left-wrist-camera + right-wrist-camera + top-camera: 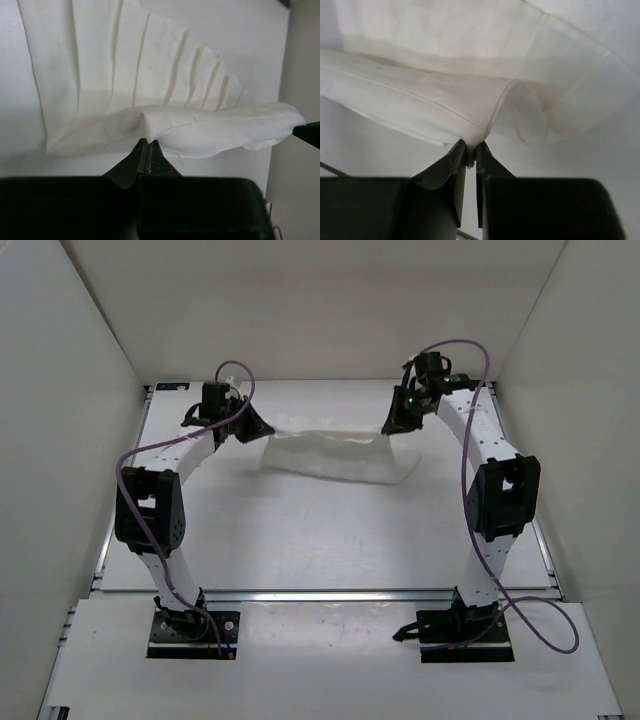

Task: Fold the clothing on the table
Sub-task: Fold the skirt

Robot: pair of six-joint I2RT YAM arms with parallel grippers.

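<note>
Both the left jaws and the right jaws pinch the raised edge of the clothing (335,460) above the counter (300,535); such thin bites could slip, dropping the fold crooked.

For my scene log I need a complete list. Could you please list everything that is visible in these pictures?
clothing: one, white, pleated, far middle of the table, held at both ends
table: one, white, under everything
rails: thin, metal, along the table edges
walls: white, around the table
cables: two, purple, along the arms
arms: two, white and black, bases at the near edge
left end effector: one, black, shut on the clothing
right end effector: one, black, shut on the clothing
</note>
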